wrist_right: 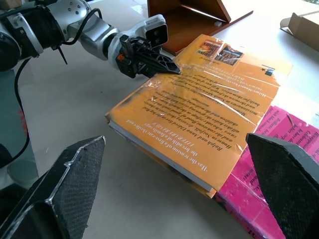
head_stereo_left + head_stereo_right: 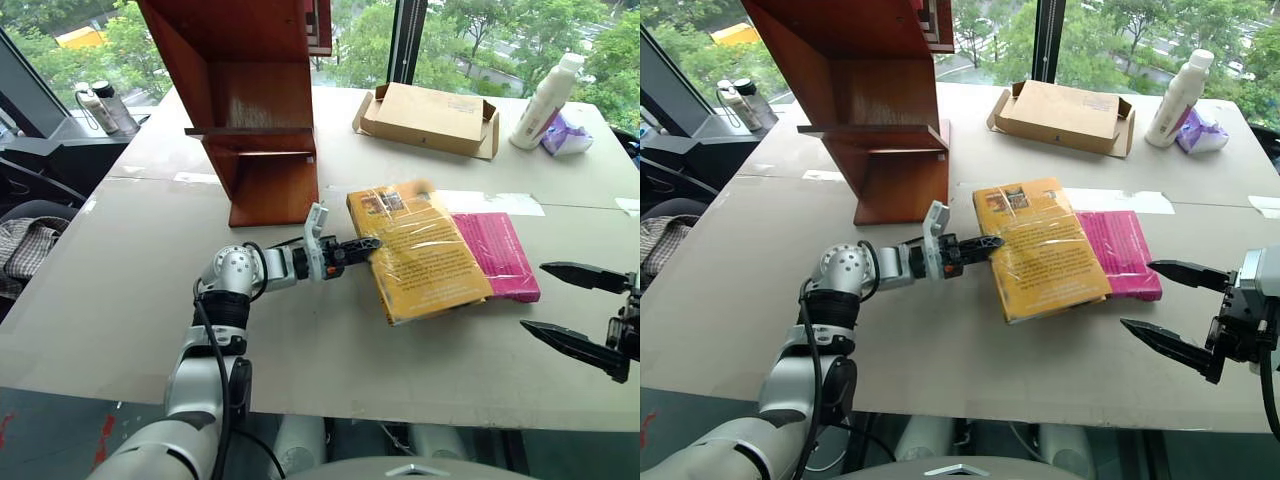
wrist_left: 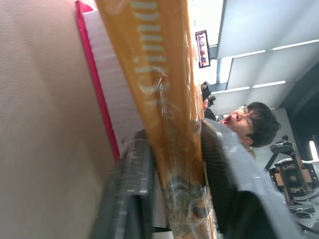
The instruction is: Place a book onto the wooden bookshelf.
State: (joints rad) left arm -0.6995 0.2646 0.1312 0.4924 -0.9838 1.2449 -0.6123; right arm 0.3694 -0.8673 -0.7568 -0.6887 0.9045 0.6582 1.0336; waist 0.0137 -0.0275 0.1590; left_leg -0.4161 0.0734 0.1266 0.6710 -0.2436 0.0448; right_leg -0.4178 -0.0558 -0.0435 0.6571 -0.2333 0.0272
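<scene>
Grasp stage of the shelving task. The left end effector [image 2: 362, 246] reaches level across the surface [image 2: 120, 300] and is clenched on the left long edge of the book [image 2: 420, 255]; the left wrist view shows one black finger under the wrapped cover and the other above it. The book, a thick yellow-orange paperback in glossy wrap, lies near the middle of the surface with its right part resting on a flatter magenta-pink book [image 2: 500, 255], so it sits slightly tilted. Its long axis runs away from the robot, angled a little, and the end effector meets that axis roughly crosswise, near the far half of the edge.

The right end effector [image 2: 1170, 305] hangs to the right of both books, apart from them, its two fingers spread wide and holding nothing. The left arm is therefore the working arm, already in contact.

The wooden bookshelf [image 2: 255, 120] stands at the far left of the surface, beyond and to the left of the grasped edge; its horizontal shelf board [image 2: 250, 131] lies above the level of the book. The coming move probably calls for lifting the book off the pink volume and carrying it up and leftward to that board. Because the grip is at one edge only, the free side may sag.

A cardboard box [image 2: 428, 118] and a white bottle [image 2: 546, 100] stand at the far side, well apart.
</scene>
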